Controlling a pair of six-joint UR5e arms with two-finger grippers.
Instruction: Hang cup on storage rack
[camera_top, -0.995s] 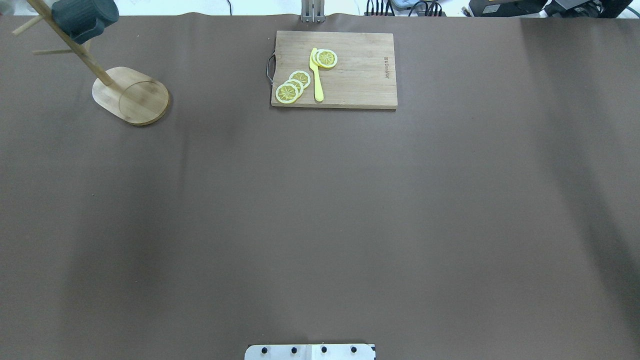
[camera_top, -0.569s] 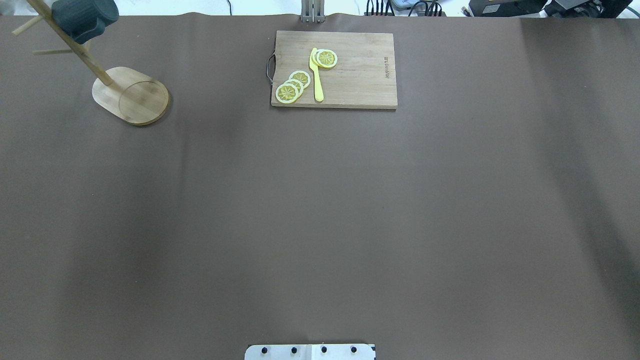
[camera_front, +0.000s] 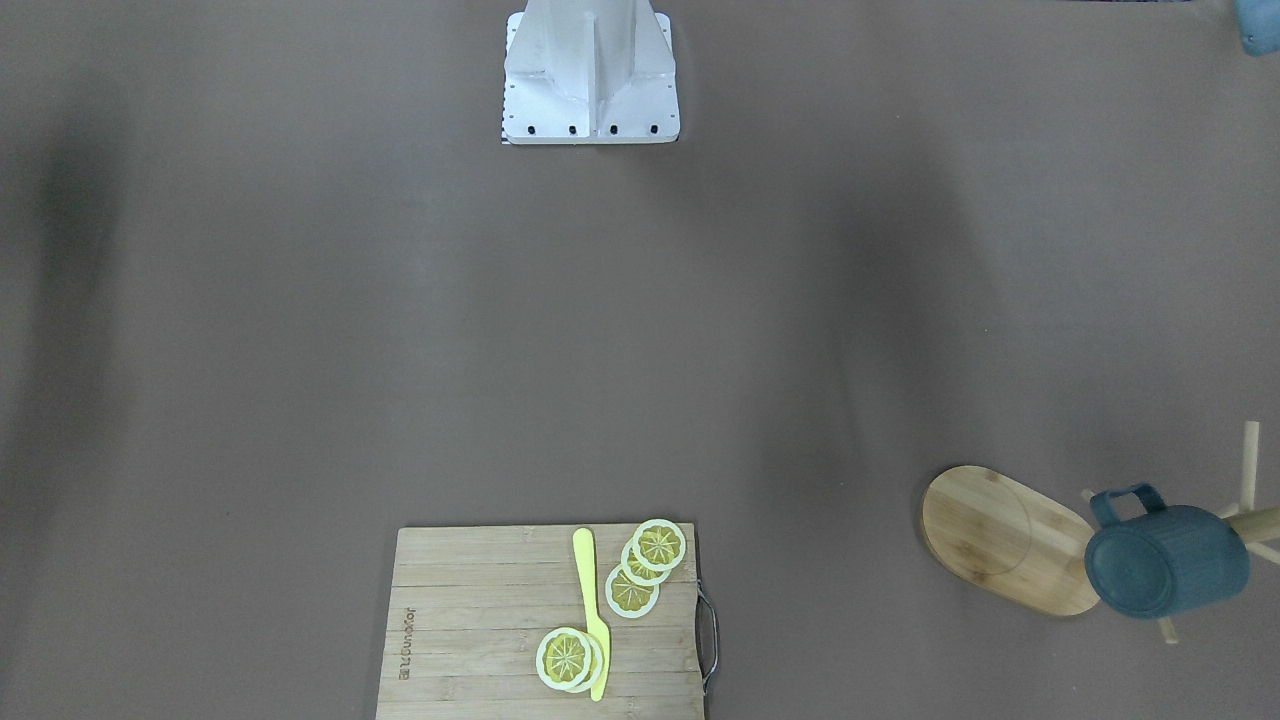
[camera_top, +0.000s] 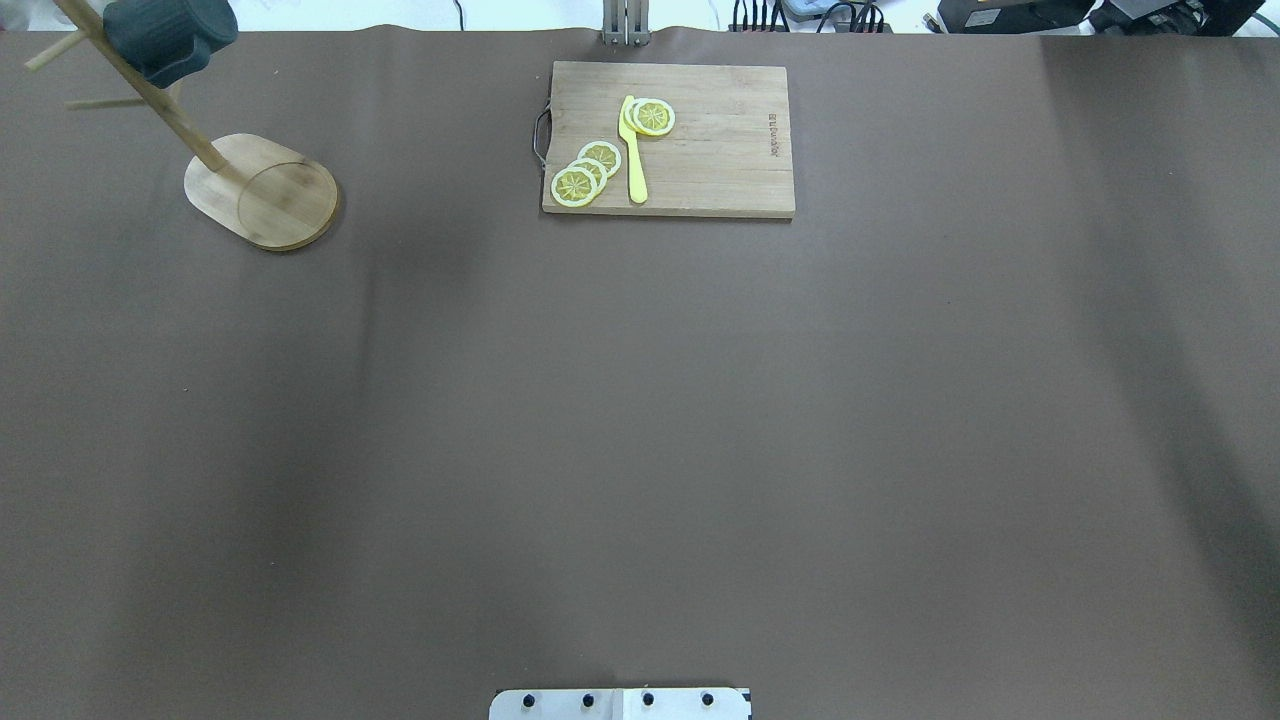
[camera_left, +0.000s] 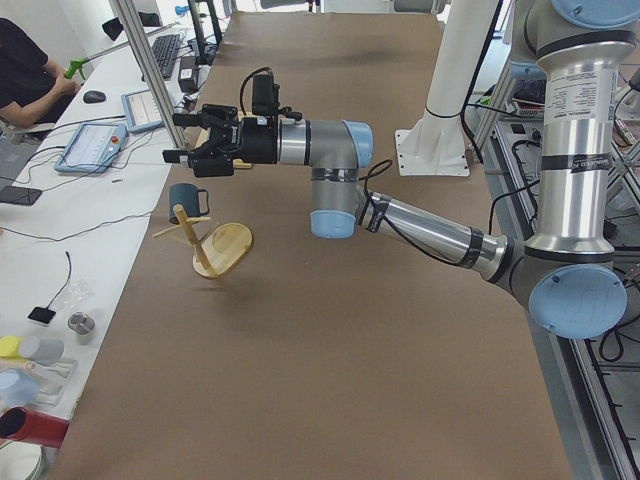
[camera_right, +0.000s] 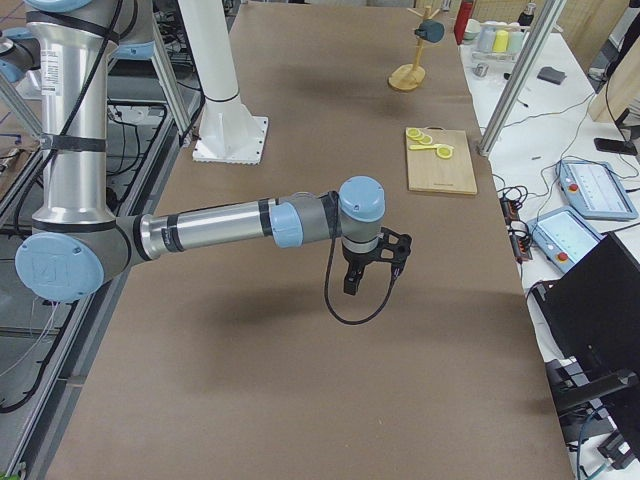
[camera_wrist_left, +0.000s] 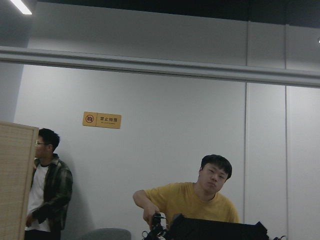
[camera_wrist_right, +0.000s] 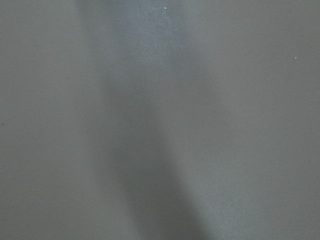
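The dark blue-grey cup (camera_top: 165, 35) sits upside down over a peg of the bamboo storage rack (camera_top: 265, 190) at the table's far left corner. Cup (camera_front: 1165, 560) and rack base (camera_front: 1000, 535) also show in the front view. In the exterior left view my left gripper (camera_left: 185, 150) hovers above the cup (camera_left: 185, 198) and apart from it. My right gripper (camera_right: 370, 285) shows only in the exterior right view, pointing down over bare table far from the rack (camera_right: 407, 77). Both grippers are open. The wrist views show no fingers.
A wooden cutting board (camera_top: 720, 150) with lemon slices (camera_top: 585, 175) and a yellow knife (camera_top: 633, 150) lies at the far middle. The robot's base plate (camera_top: 620, 703) is at the near edge. A person (camera_left: 30, 75) sits at a side desk.
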